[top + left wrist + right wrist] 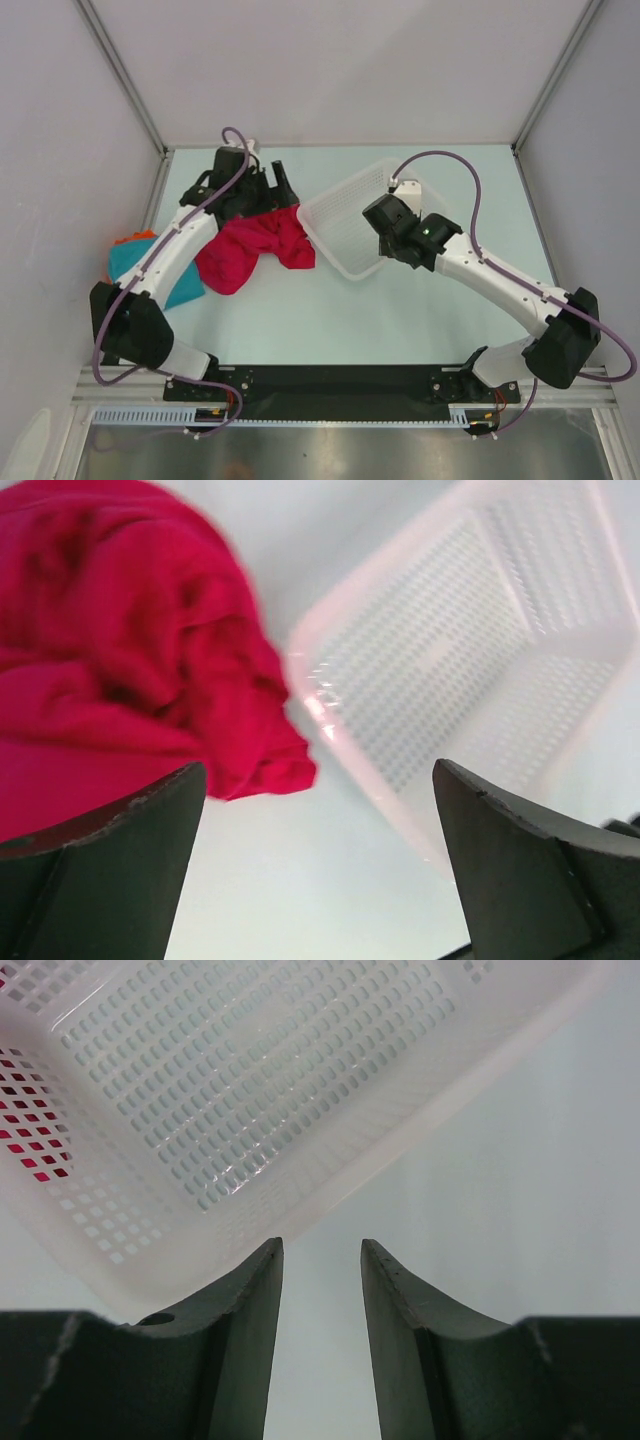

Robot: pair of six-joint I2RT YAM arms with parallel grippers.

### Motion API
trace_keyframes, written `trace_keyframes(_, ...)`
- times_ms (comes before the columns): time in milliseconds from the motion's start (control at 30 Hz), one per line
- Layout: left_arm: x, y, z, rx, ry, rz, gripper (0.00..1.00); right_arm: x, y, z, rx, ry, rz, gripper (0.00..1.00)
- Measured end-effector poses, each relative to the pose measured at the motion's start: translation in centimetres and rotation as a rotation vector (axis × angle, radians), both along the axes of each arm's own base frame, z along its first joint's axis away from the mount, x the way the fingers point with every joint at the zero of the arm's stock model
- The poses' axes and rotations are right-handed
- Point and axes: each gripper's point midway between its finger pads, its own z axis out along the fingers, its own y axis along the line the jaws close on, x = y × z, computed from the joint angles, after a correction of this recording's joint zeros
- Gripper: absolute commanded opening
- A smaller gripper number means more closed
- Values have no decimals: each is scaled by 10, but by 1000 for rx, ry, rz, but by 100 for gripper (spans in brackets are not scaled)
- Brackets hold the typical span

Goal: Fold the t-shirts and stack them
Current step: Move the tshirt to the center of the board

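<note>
In the top view, a crumpled crimson cotton t-shirt [252,250] lies in a heap on the pale green table [400,320], left of centre, with one sleeve-like end reaching right toward the white plastic mesh basket [338,228]. I cannot tell whether cloth and basket touch. The basket sits tilted, just right of the frame's centre.

The left gripper [318,770] is above the shirt's upper edge. Its black fingers [110,870] stand wide apart with nothing between them; the wrist view shows the crimson cloth at the upper left and the basket at the upper right.

The right gripper [321,1245] hovers at the basket's right side. Its jaws are parted by a narrow gap and hold nothing.

At the far left, a teal blue t-shirt [127,262] lies partly under the left arm, with a scrap of orange-red cloth [135,237] at its upper edge.
</note>
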Motion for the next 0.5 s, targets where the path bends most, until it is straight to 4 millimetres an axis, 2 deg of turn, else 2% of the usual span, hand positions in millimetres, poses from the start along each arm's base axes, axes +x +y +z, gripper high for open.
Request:
trace_keyframes(67, 7, -26, 0, -16, -26, -83, 100, 1, 1, -2, -4, 4, 2, 42)
trace_keyframes(167, 23, -47, -14, -16, -26, -139, 100, 0, 1, -2, -12, 9, 5, 43)
trace_keyframes(233, 33, -49, -31, 1, -6, -142, 100, 0, -1, -3, -23, 11, 4, 43)
trace_keyframes(367, 41, -45, -71, 52, 64, -126, 100, -1, -6, -4, -43, 18, -1, 43)
trace_keyframes(500, 48, -39, -80, 80, 66, -96, 99, 1, -13, -4, -55, 23, -12, 42)
